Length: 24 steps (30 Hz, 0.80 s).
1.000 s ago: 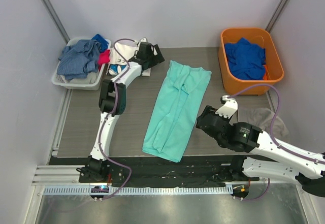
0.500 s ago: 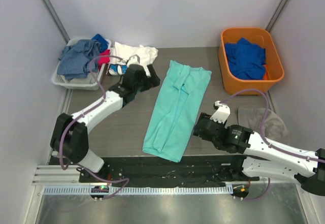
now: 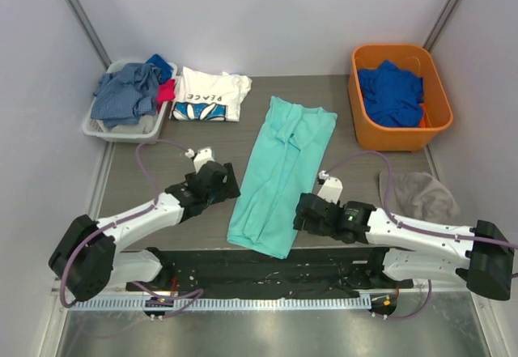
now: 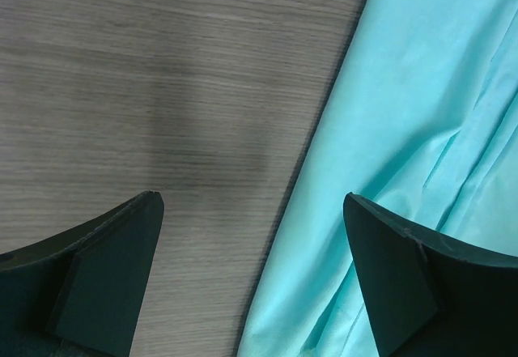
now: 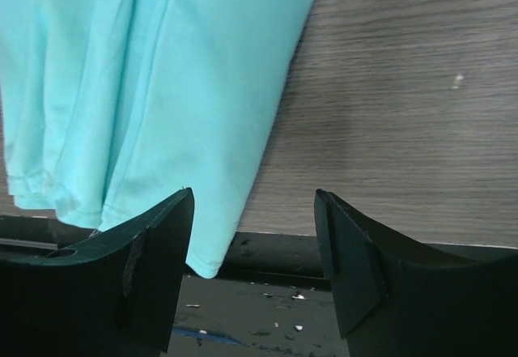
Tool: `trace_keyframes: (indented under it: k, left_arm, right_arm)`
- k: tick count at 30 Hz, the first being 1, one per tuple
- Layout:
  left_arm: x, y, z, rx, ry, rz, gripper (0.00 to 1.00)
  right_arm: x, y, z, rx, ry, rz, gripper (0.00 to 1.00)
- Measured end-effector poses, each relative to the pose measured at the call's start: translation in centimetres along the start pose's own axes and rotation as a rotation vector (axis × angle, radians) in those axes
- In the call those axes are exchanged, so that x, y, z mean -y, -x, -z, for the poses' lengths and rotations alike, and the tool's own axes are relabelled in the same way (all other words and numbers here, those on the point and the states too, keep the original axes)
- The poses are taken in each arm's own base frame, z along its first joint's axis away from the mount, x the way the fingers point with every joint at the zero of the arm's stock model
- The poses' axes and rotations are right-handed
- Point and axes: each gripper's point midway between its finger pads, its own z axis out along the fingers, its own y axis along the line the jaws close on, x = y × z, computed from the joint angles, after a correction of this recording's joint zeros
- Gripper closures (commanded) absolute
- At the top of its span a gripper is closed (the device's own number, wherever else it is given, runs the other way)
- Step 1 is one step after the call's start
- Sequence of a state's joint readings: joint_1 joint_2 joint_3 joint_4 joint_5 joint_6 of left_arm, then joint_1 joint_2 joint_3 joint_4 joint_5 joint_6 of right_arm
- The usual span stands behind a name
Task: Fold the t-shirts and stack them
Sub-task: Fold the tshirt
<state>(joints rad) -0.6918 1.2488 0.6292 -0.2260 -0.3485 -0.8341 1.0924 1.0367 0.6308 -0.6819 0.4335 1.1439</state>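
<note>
Grey wood table point(image 3: 202, 138) fills the floor of the booth, with plain walls all round.

Closest to me is the bottom hem of the teal shirt point(image 3: 279, 179). It lies flat in a long strip down the middle of the table, with its hem by the black rail at the near edge.

I think this shirt is light, thin and floppy. It will sag if I lift it by one spot, and it may slide on the smooth wood. It looks folded in layers, so I would pinch all the layers together. The best places to grab are the two bottom corners, one for each arm.

My right pincer point(image 5: 253, 193) is part way open and holds nothing. It sits over the shirt's right edge near the hem, with one finger above the cloth and one above bare wood. I cannot tell if it touches the cloth.

My left pincer point(image 4: 251, 203) is wide open and empty too. It sits over the shirt's left edge the same way.

Farther back on the left, the white shirt point(image 3: 209, 96) lies folded, just beside a grey basket point(image 3: 97, 130) of clothes. At the far right stands an orange bin point(image 3: 360, 126).
</note>
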Motion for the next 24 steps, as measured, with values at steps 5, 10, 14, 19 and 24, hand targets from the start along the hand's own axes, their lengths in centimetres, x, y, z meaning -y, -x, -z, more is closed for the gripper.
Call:
trace_keyframes:
  k: [5,10,14,19,24]
  left_arm:
    - [-1.4,-0.7,1.1,0.018,0.006,0.03,0.0]
    - [-2.6,-1.3,1.9,0.021,0.022,0.043,0.0]
    - [-2.8,-1.1,2.5,0.033,0.018,0.054,0.0]
    - [-2.8,-0.9,2.9,0.042,0.01,0.072,0.0]
    - [-3.6,-1.6,2.9,0.033,0.02,0.074,0.0]
  right_arm:
    - [-1.9,-0.8,-0.7,-0.043,0.062,-0.001,0.32]
    - [-1.6,-2.4,-2.1,-0.08,0.054,0.007,0.41]
    - [-1.0,-3.1,-2.9,-0.09,0.035,0.011,0.51]
    - [-0.4,-3.9,-4.0,-0.093,0.026,0.002,0.77]
    - [-0.8,-3.9,-4.5,-0.074,0.06,-0.035,0.96]
